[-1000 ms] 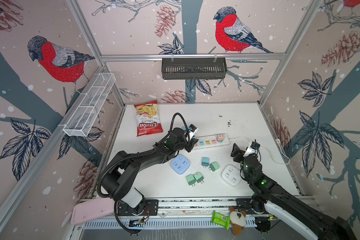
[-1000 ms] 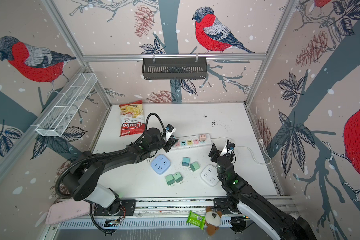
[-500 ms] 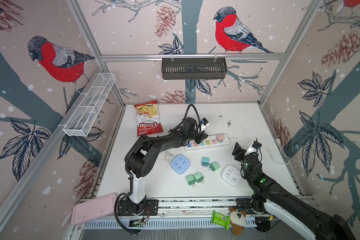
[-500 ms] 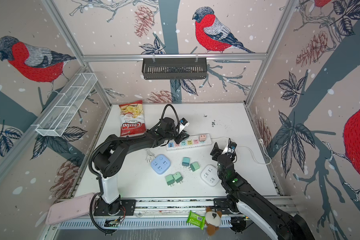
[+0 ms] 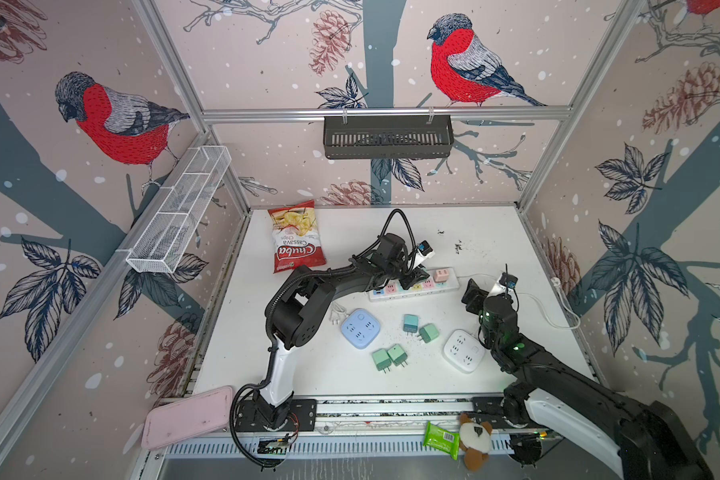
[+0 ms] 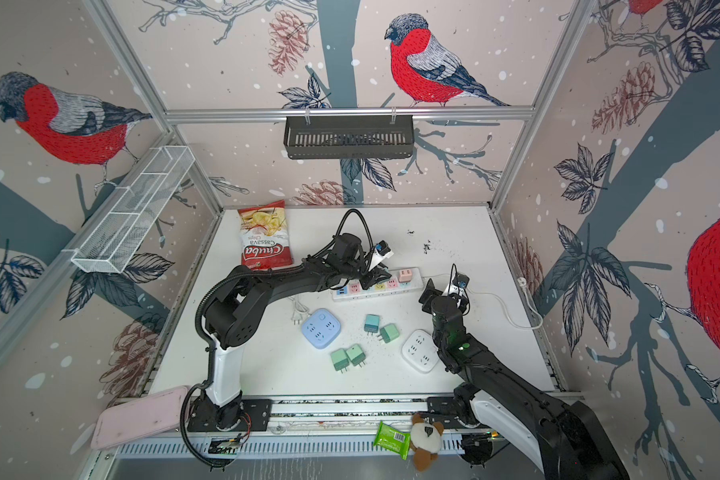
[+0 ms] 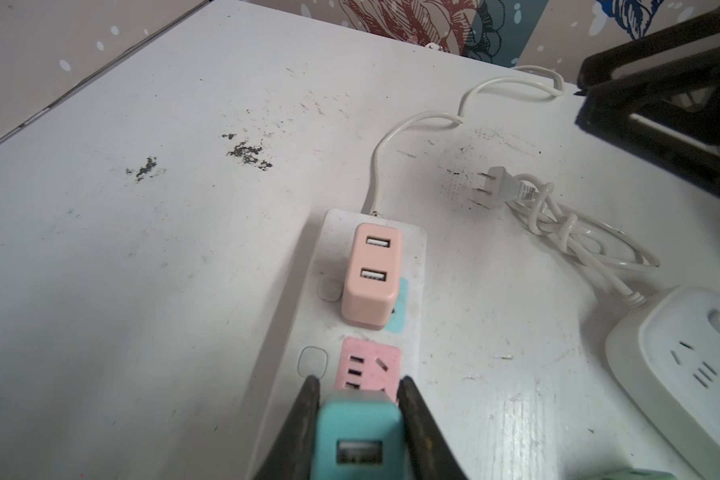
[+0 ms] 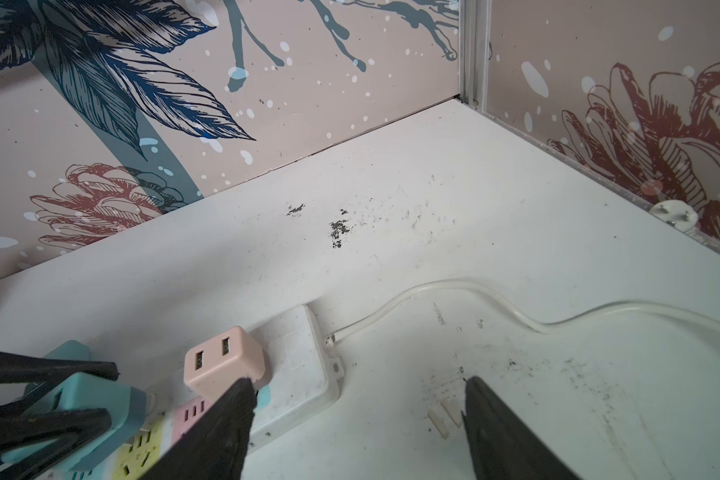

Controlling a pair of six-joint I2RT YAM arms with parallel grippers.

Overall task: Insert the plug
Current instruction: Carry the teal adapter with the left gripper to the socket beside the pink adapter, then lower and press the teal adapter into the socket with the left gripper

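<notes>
My left jaws are clamped on the teal USB charger plug (image 7: 358, 440), with one finger (image 7: 304, 415) against each side. The plug sits over the white power strip (image 7: 416, 249), directly above its row of sockets. Its prongs have not gone into a socket. Just ahead of the left jaws the strip's pink socket (image 7: 368, 363) lies uncovered. Beyond it a pink two-port charger (image 7: 371, 276) is plugged in at the cord end.

My right jaws stand open with nothing held between them, off that same cord end of the strip. One of their fingers sits in front of the pink charger and the other is over bare table (image 8: 558, 208). The strip's white cord (image 8: 516, 316) runs out ahead of them. In both top views the two sets of jaws are near each other but not touching. A white square socket block (image 5: 464, 351) lies behind the right jaws.
</notes>
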